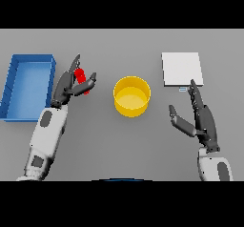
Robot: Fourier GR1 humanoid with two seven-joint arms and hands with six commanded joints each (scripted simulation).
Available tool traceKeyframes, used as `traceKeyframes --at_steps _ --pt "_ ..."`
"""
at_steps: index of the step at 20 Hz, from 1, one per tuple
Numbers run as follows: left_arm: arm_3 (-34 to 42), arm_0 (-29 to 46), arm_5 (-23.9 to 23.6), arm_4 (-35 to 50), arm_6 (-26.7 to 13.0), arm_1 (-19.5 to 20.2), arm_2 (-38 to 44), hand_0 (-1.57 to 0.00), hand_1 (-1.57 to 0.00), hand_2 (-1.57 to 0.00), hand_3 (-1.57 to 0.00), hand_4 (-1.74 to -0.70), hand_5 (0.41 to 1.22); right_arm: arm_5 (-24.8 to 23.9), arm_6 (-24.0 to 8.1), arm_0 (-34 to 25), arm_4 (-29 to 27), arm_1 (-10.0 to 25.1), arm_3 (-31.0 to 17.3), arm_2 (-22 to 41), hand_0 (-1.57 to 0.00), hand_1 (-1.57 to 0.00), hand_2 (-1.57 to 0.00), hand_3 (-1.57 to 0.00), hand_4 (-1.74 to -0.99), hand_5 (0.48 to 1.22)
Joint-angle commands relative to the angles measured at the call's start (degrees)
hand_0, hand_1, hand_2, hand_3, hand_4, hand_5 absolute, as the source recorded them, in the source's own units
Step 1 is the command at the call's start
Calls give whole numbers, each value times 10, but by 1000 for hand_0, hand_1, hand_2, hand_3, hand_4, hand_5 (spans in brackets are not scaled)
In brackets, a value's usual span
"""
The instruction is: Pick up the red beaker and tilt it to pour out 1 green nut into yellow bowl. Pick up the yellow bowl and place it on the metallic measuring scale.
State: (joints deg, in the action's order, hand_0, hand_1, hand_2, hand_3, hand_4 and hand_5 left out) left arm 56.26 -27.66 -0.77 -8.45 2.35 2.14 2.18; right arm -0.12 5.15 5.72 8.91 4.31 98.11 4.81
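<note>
— Where's the small red cylindrical beaker (82,79)?

— Between thumb and fingers of my left hand (70,84), which is still open around it, left of the round yellow bowl (132,96).

— Risk?

— With a thin grip, tilting could drop it, or spill short. Right hand (199,117) rests open near the flat metallic scale (181,68).

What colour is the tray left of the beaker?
Blue tray, in the head view.

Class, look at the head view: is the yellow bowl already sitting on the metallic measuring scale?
No. The yellow bowl stands on the grey table, apart from the metallic measuring scale to its right.
</note>
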Motion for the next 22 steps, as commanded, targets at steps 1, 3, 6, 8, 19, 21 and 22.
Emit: traceKeyframes --at_steps 1,3,6,8,19,21,22 --pt "-7 -4 3 0 3 0 0 1 1 1 1 -1322 710 0 -4 0 4 -2 -1 4 1 1 1 1 -1315 682" --pt "-31 -17 4 -1 26 -1 4 1 1 1 1 -1343 725 0 -3 -1 4 1 -1 2 1 1 1 1 -1305 681" --pt "-49 -25 -6 6 50 -11 14 -81 -84 -122 -75 -1416 770 -3 0 4 7 4 5 1 1 1 1 1 -1291 684" --pt "-62 -37 -22 14 40 -23 26 -458 -483 -501 -490 -1443 881 -3 -3 0 10 6 4 2 1 1 1 1 -1286 685" --pt "-73 -58 -69 -8 88 -34 28 -1475 -1478 -1479 -1478 -1645 1112 1 11 -4 11 5 -8 4 1 1 1 1 -1281 676" --pt "-53 -52 -69 -3 90 -26 23 -1510 -1511 -1512 -1512 -1679 1103 -3 3 -8 20 3 -3 9 1 1 1 1 -1263 671" --pt "-44 -54 -75 -5 89 -24 19 -1522 -1523 -1524 -1523 -1692 1100 -4 7 -3 24 2 -3 12 1 1 1 1 -1254 667"
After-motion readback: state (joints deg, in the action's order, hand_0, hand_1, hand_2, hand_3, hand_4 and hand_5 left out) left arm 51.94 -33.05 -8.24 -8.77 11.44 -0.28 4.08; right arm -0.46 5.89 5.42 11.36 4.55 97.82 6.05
